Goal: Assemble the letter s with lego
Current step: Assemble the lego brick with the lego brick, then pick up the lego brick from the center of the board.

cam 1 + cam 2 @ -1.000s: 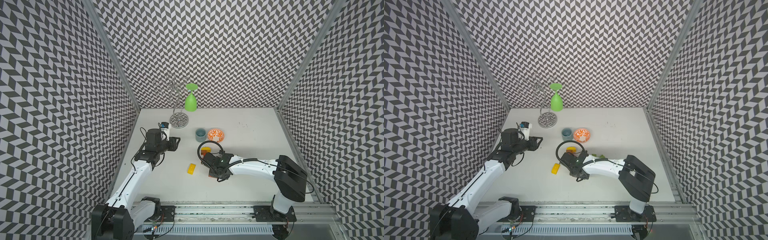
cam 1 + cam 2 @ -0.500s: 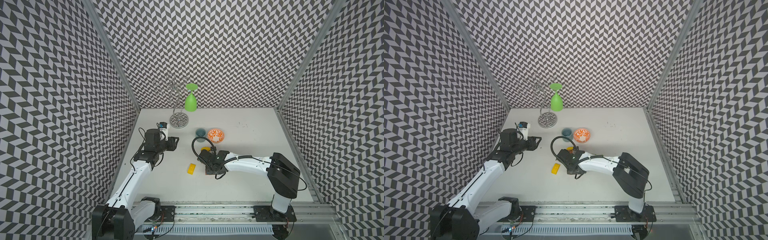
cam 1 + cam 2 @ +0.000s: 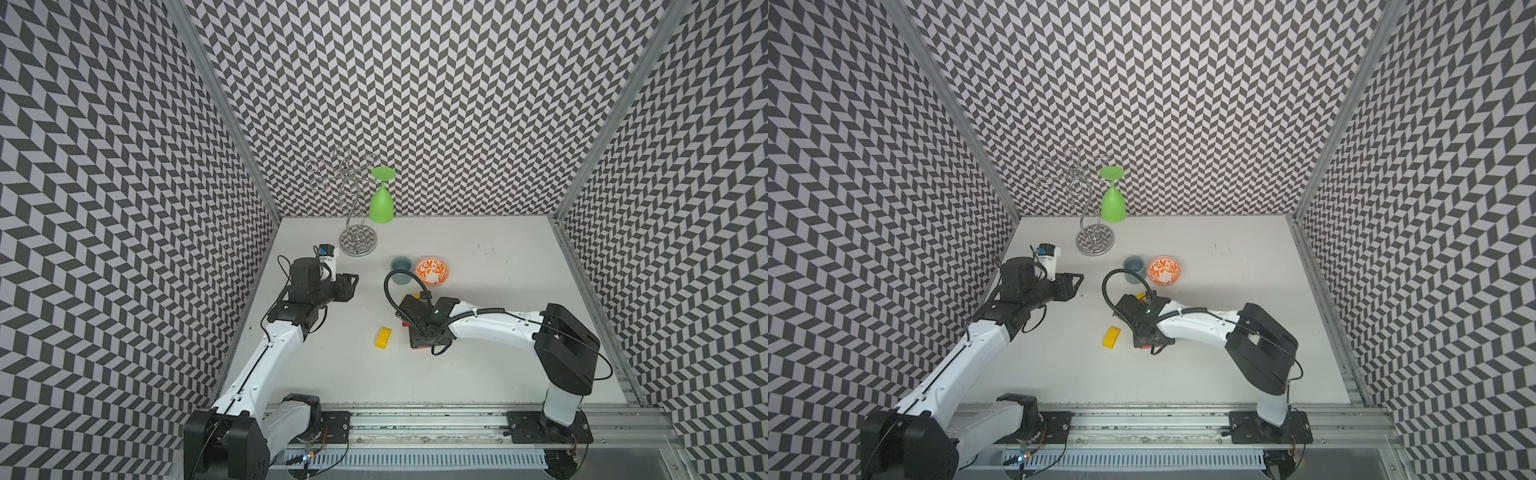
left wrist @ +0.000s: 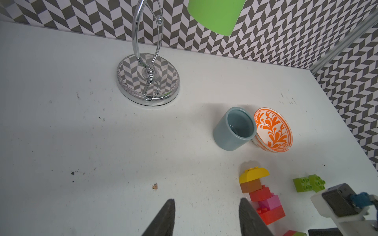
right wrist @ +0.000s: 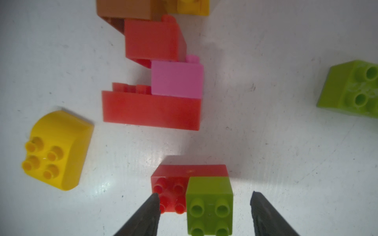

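R claw [image 5: 204,195] released, jaws wide astride a joined red+lime pair [image 5: 209,190] on the desk [image 5: 286,163], not squeezing it. Just beyond lies the stepped stack [image 5: 151,108]: red, pink, red, brown, yellow. Loose yellow brick [image 5: 57,151] nearby, lime brick [image 5: 351,90] opp. side. L claw [image 4: 206,204] also released, nothing between jaws, well apart from the lego, above the desk.
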You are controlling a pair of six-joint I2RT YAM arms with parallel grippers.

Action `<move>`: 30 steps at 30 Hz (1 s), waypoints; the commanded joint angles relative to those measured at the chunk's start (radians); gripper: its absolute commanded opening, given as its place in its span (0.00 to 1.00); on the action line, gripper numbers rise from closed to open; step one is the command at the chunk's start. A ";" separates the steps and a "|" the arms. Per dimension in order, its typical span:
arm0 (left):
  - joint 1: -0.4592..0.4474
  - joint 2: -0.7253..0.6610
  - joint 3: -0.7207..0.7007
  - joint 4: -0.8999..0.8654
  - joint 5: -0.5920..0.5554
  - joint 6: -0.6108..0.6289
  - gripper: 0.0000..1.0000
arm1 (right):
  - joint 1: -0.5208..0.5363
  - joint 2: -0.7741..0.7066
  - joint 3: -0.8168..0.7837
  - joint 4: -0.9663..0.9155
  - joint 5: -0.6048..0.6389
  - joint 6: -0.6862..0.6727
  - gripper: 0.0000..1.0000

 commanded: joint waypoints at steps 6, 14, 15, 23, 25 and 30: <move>0.007 -0.016 -0.007 0.000 -0.011 0.002 0.52 | -0.050 -0.259 -0.038 -0.006 0.102 -0.043 0.71; 0.008 -0.008 -0.011 0.007 -0.001 -0.005 0.52 | -0.299 -0.334 -0.148 0.060 0.038 -0.089 0.72; 0.007 -0.008 -0.012 0.009 0.000 -0.005 0.52 | -0.314 -0.316 -0.143 0.060 0.026 -0.098 0.72; 0.008 -0.005 -0.016 0.011 0.001 -0.005 0.52 | -0.380 -0.108 -0.068 0.059 -0.037 -0.136 0.74; 0.008 -0.004 -0.014 0.011 0.002 -0.007 0.52 | -0.384 -0.078 -0.056 0.071 -0.040 -0.135 0.74; 0.007 -0.007 -0.016 0.012 0.001 -0.005 0.52 | -0.385 -0.014 -0.038 0.085 -0.045 -0.144 0.71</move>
